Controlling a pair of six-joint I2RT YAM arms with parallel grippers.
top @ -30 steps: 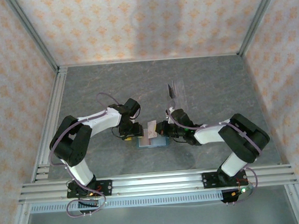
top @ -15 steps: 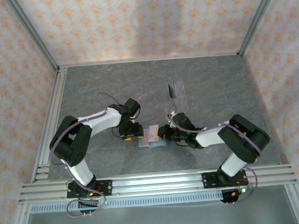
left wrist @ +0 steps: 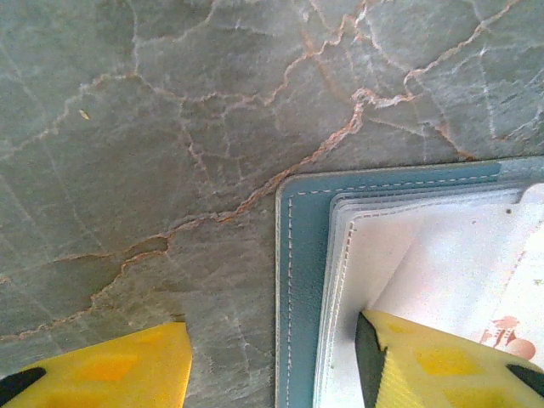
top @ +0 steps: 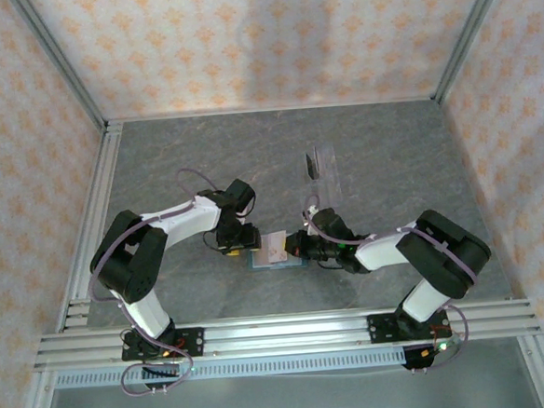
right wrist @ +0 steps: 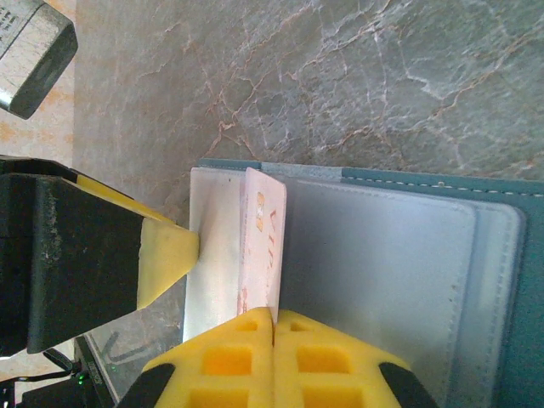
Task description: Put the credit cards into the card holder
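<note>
Nearest the arm bases, the card holder (top: 278, 260) lies open on the table (top: 389, 140) between both grippers. The left gripper (left wrist: 272, 365) stands spread, one yellow pad on the pale inner leaf and the other over bare stone beside the teal edge, apparently pinning the holder flat. The right gripper (right wrist: 274, 319) pinches a pinkish card (right wrist: 264, 238), slanted over the pockets, probably to feed it in. Its wrist view shows that alignment close up. The top view adds the clear stand (top: 321, 163) farther back, well apart.
</note>
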